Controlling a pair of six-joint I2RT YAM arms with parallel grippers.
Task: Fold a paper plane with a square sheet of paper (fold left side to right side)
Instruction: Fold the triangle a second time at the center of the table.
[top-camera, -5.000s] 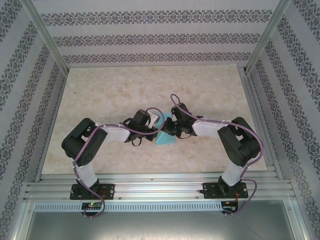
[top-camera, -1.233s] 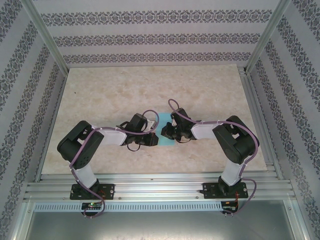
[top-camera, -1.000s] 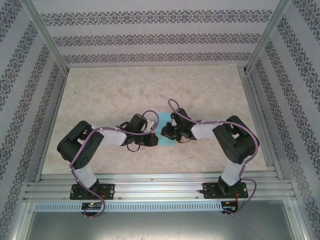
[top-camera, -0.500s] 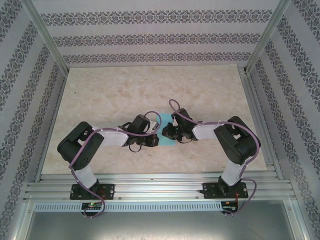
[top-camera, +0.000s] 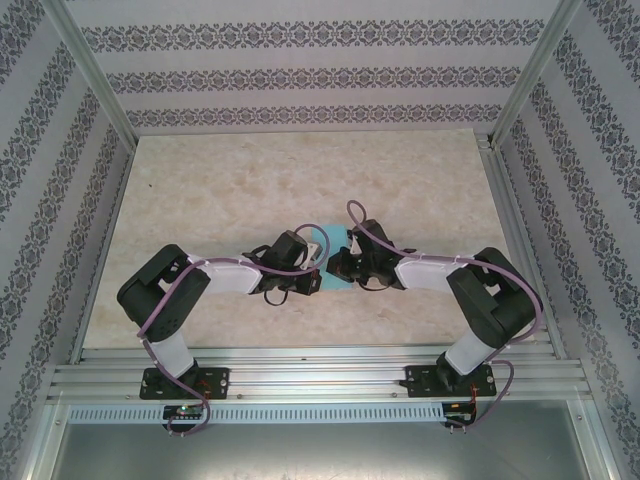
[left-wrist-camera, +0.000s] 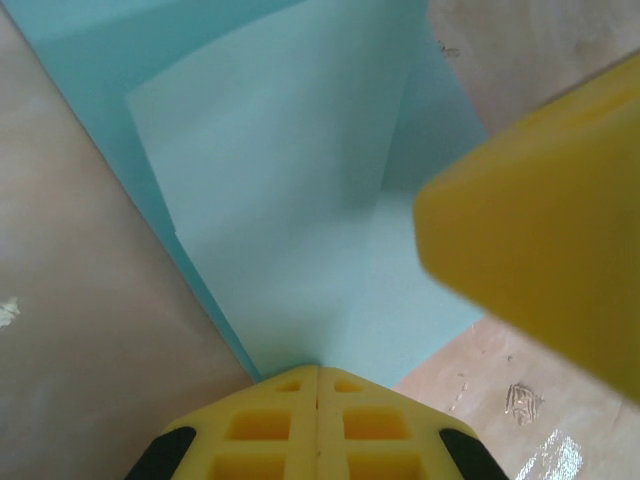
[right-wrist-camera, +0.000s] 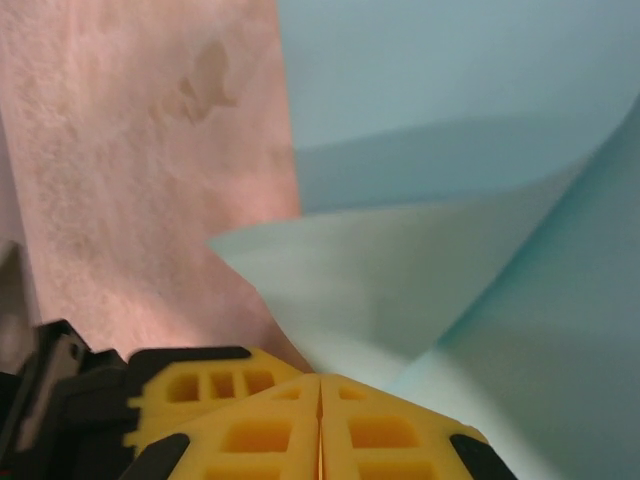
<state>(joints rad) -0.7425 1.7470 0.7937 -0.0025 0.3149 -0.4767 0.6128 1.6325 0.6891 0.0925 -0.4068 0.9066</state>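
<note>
Since the square sheet of paper lies mid-way across the table, long axis near-to-far, the left gripper stands clenched on its left flap and the right gripper is clenched on a raised flap. By judgement, the left flap must travel rightward.

No text, label, brand, number or sign could be read; the wallpaper toward 12 o'clock bore only ornamental bands.

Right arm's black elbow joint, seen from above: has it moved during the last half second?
Yes. The black elbow joint swung rightward, closer to the silver aluminium rail along the right side.
</note>
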